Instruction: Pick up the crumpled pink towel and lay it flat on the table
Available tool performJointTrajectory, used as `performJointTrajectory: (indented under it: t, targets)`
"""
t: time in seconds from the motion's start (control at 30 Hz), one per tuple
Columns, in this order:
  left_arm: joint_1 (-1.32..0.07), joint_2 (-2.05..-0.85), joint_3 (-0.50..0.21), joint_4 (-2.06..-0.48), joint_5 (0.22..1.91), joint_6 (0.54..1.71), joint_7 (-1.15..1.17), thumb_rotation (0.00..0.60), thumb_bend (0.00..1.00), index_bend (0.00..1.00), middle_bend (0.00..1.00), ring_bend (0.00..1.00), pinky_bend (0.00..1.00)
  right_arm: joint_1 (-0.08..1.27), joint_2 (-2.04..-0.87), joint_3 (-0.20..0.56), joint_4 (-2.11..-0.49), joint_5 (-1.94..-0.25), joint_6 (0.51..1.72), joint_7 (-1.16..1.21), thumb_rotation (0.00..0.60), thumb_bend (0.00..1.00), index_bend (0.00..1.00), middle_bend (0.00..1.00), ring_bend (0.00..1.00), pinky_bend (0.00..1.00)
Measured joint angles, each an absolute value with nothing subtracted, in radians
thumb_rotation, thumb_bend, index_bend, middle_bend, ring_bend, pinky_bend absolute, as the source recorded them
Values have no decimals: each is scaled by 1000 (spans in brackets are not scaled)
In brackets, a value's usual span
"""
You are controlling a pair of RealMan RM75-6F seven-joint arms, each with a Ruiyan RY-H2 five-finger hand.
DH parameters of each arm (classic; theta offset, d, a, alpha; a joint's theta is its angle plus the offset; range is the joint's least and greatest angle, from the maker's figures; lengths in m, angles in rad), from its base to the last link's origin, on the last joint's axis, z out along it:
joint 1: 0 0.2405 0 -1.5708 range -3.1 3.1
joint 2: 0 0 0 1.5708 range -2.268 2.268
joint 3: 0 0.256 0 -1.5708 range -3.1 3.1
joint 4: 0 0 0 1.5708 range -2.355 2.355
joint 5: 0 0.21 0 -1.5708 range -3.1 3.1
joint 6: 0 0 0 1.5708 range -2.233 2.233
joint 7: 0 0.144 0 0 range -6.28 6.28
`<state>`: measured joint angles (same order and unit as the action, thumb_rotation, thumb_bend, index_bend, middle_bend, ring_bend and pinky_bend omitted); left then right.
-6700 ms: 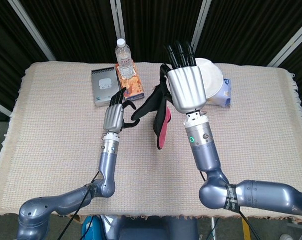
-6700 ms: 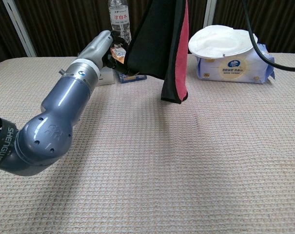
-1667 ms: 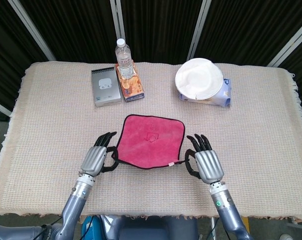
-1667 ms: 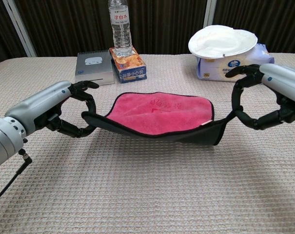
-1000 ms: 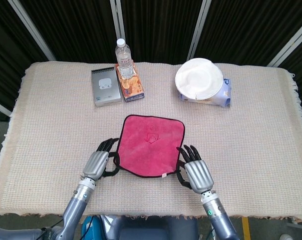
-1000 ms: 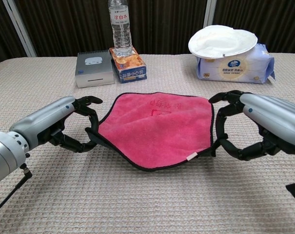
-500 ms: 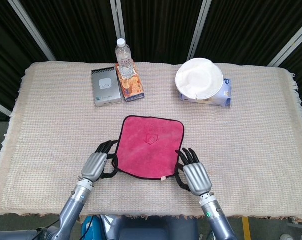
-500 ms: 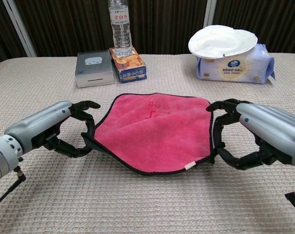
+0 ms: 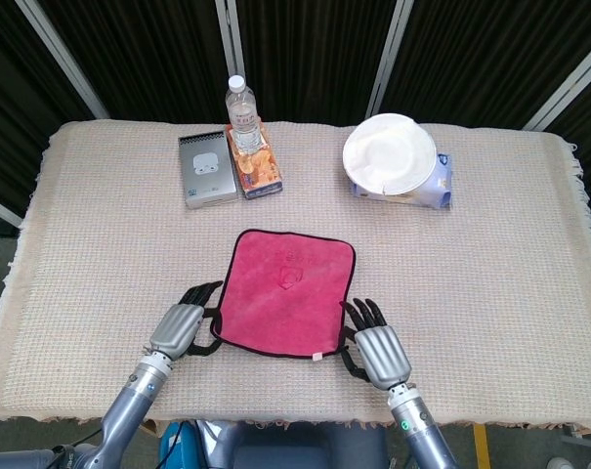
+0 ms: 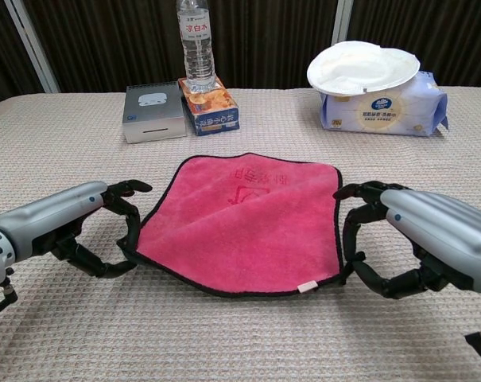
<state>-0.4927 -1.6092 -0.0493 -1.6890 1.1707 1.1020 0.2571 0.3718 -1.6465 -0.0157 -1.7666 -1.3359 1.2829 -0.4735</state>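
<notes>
The pink towel [image 9: 285, 291] with a dark trim lies spread out, pink side up, on the middle of the table; the chest view shows the towel [image 10: 240, 221] almost flat. My left hand [image 9: 178, 330] is at its near left corner and pinches that corner between thumb and finger, as the left hand [image 10: 73, 224] shows in the chest view. My right hand [image 9: 378, 354] pinches the near right corner in the same way, low over the cloth; the right hand [image 10: 419, 239] appears at the chest view's right edge.
At the back stand a water bottle [image 9: 238, 103], an orange snack box [image 9: 255, 161] and a silver box [image 9: 205, 169]. A wet-wipe pack [image 9: 434, 181] with a white plate [image 9: 389, 154] on it sits at the back right. The table's near edge [image 9: 295, 422] is close behind my hands.
Both hands have drawn the towel's near corners toward me and lower. The sagging near edge has come down, and the towel now lies almost flat.
</notes>
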Motion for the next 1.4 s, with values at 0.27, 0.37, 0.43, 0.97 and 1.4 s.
performJointTrajectory:
  t: [0.27, 0.37, 0.43, 0.97, 1.4]
  targets:
    - [-517, -1537, -35, -1742, 1113, 1009, 275, 600, 70, 114, 0, 0, 0, 367, -1643, -17, -1787, -1310, 1260, -509, 600, 367, 0, 0, 0, 0]
    - [-523, -1511, -35, -1766, 1105, 993, 267, 600, 24, 53, 0, 0, 0, 363, -1641, -16, -1794, -1314, 1263, -508, 600, 352, 0, 0, 0, 0]
    - [-525, -1493, -39, -1782, 1106, 988, 252, 600, 7, 24, 0, 0, 0, 360, -1636, -15, -1800, -1321, 1267, -505, 600, 349, 0, 0, 0, 0]
    - [-551, -1265, -85, -1886, 1258, 953, 115, 600, 498, 0, 0, 0, 0, 320, -1507, 14, -1863, -1432, 1349, -302, 600, 348, 0, 0, 0, 0]
    - [-454, -1262, -52, -1862, 1402, 1188, 161, 600, 320, 0, 0, 0, 0, 270, -1416, -4, -1800, -1510, 1399, -152, 600, 354, 0, 0, 0, 0]
